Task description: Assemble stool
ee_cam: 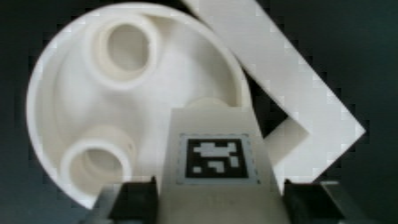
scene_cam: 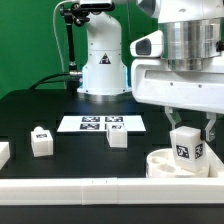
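One leg (scene_cam: 187,150) sat clamped between the fingers (ee_cam: 134,200) of the gripper (scene_cam: 189,130), the jaws closed narrowly onto its sides, its tag facing the exterior camera; it stood upright over the round seat (scene_cam: 160,166), which lay at the exterior view's right, beside the border rail (scene_cam: 90,188); whether leg touched seat was unclear; a second leg (scene_cam: 118,137) lay near the marker board (scene_cam: 100,124); a third leg (scene_cam: 41,141) lay further toward the exterior view's left.

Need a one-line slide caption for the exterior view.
Gripper holds a tagged stool leg at the round seat; loose legs lie near the marker board.
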`<state>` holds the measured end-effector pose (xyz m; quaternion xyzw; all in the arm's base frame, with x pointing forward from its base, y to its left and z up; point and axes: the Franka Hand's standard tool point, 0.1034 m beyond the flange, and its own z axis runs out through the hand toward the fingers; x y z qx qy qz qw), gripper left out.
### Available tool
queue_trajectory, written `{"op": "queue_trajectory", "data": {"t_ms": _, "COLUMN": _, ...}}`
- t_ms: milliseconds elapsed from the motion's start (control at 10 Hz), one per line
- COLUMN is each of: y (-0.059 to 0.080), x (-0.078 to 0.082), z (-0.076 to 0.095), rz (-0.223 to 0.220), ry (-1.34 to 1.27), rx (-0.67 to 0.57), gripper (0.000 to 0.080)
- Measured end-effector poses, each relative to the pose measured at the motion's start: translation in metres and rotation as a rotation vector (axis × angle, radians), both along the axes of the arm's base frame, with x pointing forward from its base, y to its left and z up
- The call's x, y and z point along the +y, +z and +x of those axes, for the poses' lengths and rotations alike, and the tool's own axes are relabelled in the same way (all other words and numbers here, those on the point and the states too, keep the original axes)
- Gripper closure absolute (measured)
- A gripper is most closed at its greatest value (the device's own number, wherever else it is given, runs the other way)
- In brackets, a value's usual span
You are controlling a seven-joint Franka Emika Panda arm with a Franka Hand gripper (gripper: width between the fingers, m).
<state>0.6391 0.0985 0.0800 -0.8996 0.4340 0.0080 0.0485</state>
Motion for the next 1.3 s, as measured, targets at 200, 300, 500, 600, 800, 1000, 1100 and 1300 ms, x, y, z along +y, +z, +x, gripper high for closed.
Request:
{"op": "queue_trajectory", "data": {"t_ms": 200, "y": 0.000, "x": 0.004, "z": 0.000, "rz": 0.022, "ry": -0.118, "rx": 0.013, "gripper": 0.0462}}
{"op": "queue_trajectory", "data": {"t_ms": 300, "y": 0.000, "x": 0.006, "z": -0.001, "rz": 0.028, "ry": -0.186, "rx": 0.021, "gripper": 0.0462}}
{"op": "queue_trajectory", "data": {"t_ms": 500, "y": -0.001, "x": 0.013, "z": -0.003, "rz": 0.030, "ry": -0.300, "rx": 0.041, "gripper": 0.0462}}
{"op": "queue_trajectory", "data": {"t_ms": 600, "y": -0.002, "x": 0.016, "z": -0.003, "rz": 0.034, "ry": -0.346, "rx": 0.048, "gripper": 0.0462}}
{"op": "queue_trajectory", "data": {"t_ms": 800, "y": -0.002, "x": 0.017, "z": -0.003, "rz": 0.037, "ry": -0.399, "rx": 0.054, "gripper": 0.0462}}
{"op": "queue_trajectory", "data": {"t_ms": 1000, "y": -0.001, "x": 0.017, "z": -0.003, "rz": 0.037, "ry": -0.368, "rx": 0.052, "gripper": 0.0282}}
{"op": "queue_trajectory", "data": {"t_ms": 1100, "y": 0.002, "x": 0.016, "z": -0.002, "rz": 0.036, "ry": -0.314, "rx": 0.051, "gripper": 0.0192}}
{"op": "queue_trajectory", "data": {"t_ms": 1300, "y": 0.013, "x": 0.017, "z": 0.001, "rz": 0.041, "ry": -0.267, "rx": 0.038, "gripper": 0.0158}}
